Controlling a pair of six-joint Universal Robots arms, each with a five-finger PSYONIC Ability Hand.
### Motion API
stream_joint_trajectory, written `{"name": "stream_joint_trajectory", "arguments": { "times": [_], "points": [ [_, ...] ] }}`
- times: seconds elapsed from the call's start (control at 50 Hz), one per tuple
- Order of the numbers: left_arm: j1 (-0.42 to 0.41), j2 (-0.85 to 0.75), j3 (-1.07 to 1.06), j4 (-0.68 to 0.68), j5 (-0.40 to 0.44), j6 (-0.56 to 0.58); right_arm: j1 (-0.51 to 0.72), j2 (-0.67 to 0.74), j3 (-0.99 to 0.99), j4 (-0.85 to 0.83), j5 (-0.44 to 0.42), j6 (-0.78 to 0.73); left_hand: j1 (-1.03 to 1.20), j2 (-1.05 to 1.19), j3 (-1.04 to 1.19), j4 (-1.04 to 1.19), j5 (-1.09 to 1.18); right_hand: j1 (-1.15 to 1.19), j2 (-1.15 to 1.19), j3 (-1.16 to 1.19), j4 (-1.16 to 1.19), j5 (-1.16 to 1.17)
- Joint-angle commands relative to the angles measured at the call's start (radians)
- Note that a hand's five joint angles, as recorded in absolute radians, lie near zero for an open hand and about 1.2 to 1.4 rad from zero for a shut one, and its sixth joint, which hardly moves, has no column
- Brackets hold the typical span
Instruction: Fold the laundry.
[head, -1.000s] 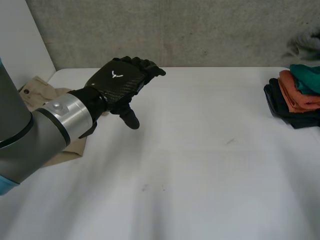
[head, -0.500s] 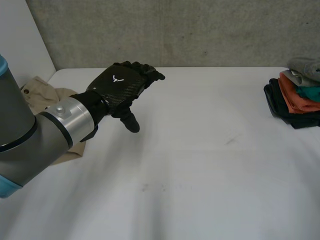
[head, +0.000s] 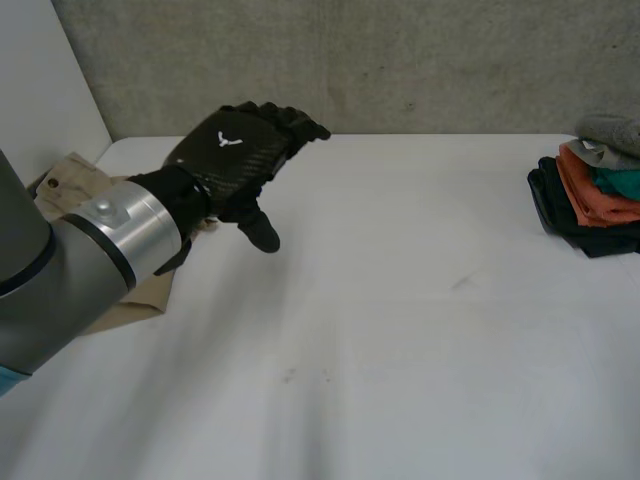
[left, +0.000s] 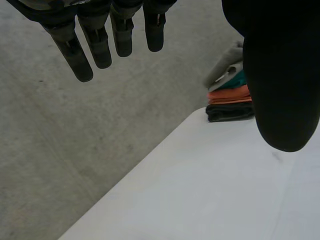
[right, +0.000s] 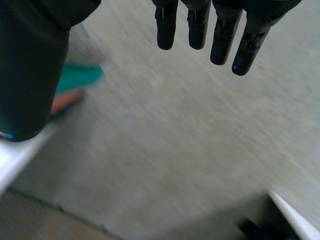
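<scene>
The straight black fingers (left: 100, 47) of the left hand (head: 235, 160) are spreading loosely in the left wrist view, with the thick thumb (left: 280, 75) standing apart from them. They are gripping nothing, so the hand is hanging released above the white table (head: 400, 300). In the head view this hand is hovering at about 10 o'clock on the tabletop, its fingertips pointing toward 2 o'clock and its thumb hanging down toward the surface. The grey left arm (head: 60, 270) is running back from it toward 8 o'clock.

The fingers (right: 198, 25) of the right hand (right: 30, 65) are also hanging straight and relaxed, grasping nothing, with the grey concrete wall (right: 165, 150) beyond them.

A crumpled beige cotton garment (head: 70, 180) is lying at 9 o'clock on the table, partly hidden behind the left arm. A stack of folded black, orange, teal and grey clothes (head: 590, 195) is sitting at 3 o'clock, at the table's edge and well apart from the left hand. The left wrist view is showing that stack (left: 227, 95) just beside the thumb.
</scene>
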Motion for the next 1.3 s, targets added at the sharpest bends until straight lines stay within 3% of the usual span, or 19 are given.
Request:
{"name": "stream_joint_trajectory", "arguments": {
  "times": [0.02,0.12,0.18,0.32,0.44,0.56,0.62,0.64,0.66,0.68,0.7,0.82,0.96,1.06,1.2,1.22,1.24,1.28,1.3],
  "points": [
    [0.062,0.023,0.024,0.017,-0.157,-0.002,0.102,-0.061,-0.093,-0.024,0.305,-0.097,0.022,0.013,0.008,0.016,-0.003,-0.029,-0.044,-0.036,-0.06,-0.066],
    [0.151,0.014,0.033,0.103,-0.347,0.015,0.301,-0.194,0.074,-0.283,0.268,0.085,0.004,-0.004,-0.01,-0.002,-0.021,-0.029,-0.044,-0.036,-0.06,-0.066],
    [0.226,-0.022,0.021,0.175,-0.379,0.036,0.401,-0.27,0.22,-0.429,0.204,0.195,-0.01,-0.019,-0.025,-0.016,-0.035,-0.029,-0.044,-0.036,-0.06,-0.066],
    [0.406,-0.246,0.022,0.284,-0.319,0.241,0.618,-0.368,0.559,-0.664,0.096,0.281,-0.023,-0.032,-0.037,-0.029,-0.048,-0.029,-0.044,-0.036,-0.06,-0.066],
    [0.529,-0.524,0.14,0.321,-0.169,0.475,0.782,-0.342,0.717,-0.673,0.096,0.253,-0.019,-0.028,-0.033,-0.025,-0.044,-0.029,-0.044,-0.036,-0.06,-0.066],
    [0.569,-0.734,0.315,0.317,-0.13,0.592,0.805,-0.298,0.774,-0.626,0.098,0.212,0.019,0.01,0.005,0.013,-0.006,-0.029,-0.044,-0.036,-0.06,-0.066],
    [0.572,-0.805,0.39,0.317,-0.144,0.619,0.791,-0.293,0.79,-0.587,0.099,0.178,0.2,0.192,0.186,0.194,0.175,-0.029,-0.044,-0.036,-0.06,-0.066],
    [0.579,-0.823,0.422,0.315,-0.151,0.621,0.781,-0.295,0.794,-0.566,0.101,0.161,0.454,0.445,0.44,0.448,0.429,-0.029,-0.044,-0.036,-0.06,-0.066],
    [0.581,-0.825,0.426,0.315,-0.152,0.621,0.776,-0.293,0.796,-0.557,0.101,0.152,0.52,0.512,0.506,0.514,0.495,-0.029,-0.044,-0.036,-0.06,-0.066],
    [0.584,-0.827,0.432,0.315,-0.153,0.621,0.771,-0.293,0.796,-0.546,0.102,0.143,0.727,0.719,0.713,0.721,0.702,-0.029,-0.044,-0.036,-0.06,-0.066],
    [0.581,-0.823,0.433,0.317,-0.158,0.616,0.764,-0.293,0.796,-0.531,0.102,0.126,1.18,1.171,1.166,1.174,1.155,-0.029,-0.044,-0.036,-0.06,-0.066],
    [0.486,-0.73,0.372,0.33,-0.178,0.59,0.75,-0.295,0.788,-0.512,0.107,0.098,1.199,1.19,1.185,1.193,1.174,-0.029,-0.044,-0.036,-0.06,-0.066],
    [0.262,-0.442,0.148,0.473,-0.164,0.351,0.742,-0.31,0.785,-0.512,0.121,0.104,1.199,1.19,1.185,1.193,1.174,-0.029,-0.044,-0.036,-0.06,-0.066],
    [0.043,-0.305,0.038,0.54,-0.069,0.235,0.741,-0.311,0.779,-0.512,0.184,0.106,1.199,1.19,1.185,1.193,1.174,-0.029,-0.044,-0.036,-0.06,-0.066],
    [-0.241,-0.409,0.016,0.539,0.086,0.211,0.738,-0.31,0.774,-0.512,0.23,0.107,1.199,1.19,1.185,1.193,1.174,-0.029,-0.044,-0.036,-0.06,-0.066],
    [-0.264,-0.421,0.016,0.539,0.091,0.216,0.736,-0.31,0.773,-0.512,0.23,0.107,0.92,0.911,0.906,0.914,0.895,-0.029,-0.044,-0.036,-0.06,-0.066],
    [-0.289,-0.434,0.019,0.539,0.091,0.219,0.736,-0.308,0.773,-0.512,0.23,0.106,0.499,0.49,0.485,0.493,0.474,-0.029,-0.044,-0.036,-0.06,-0.066],
    [-0.322,-0.452,0.028,0.544,0.088,0.222,0.732,-0.308,0.77,-0.509,0.23,0.106,-0.023,-0.032,-0.037,-0.029,-0.048,-0.029,-0.044,-0.036,-0.06,-0.066],
    [-0.324,-0.449,0.03,0.547,0.088,0.224,0.73,-0.308,0.77,-0.508,0.23,0.106,0.016,0.007,0.001,0.01,-0.009,-0.029,-0.044,-0.036,-0.06,-0.066]
  ]
}}
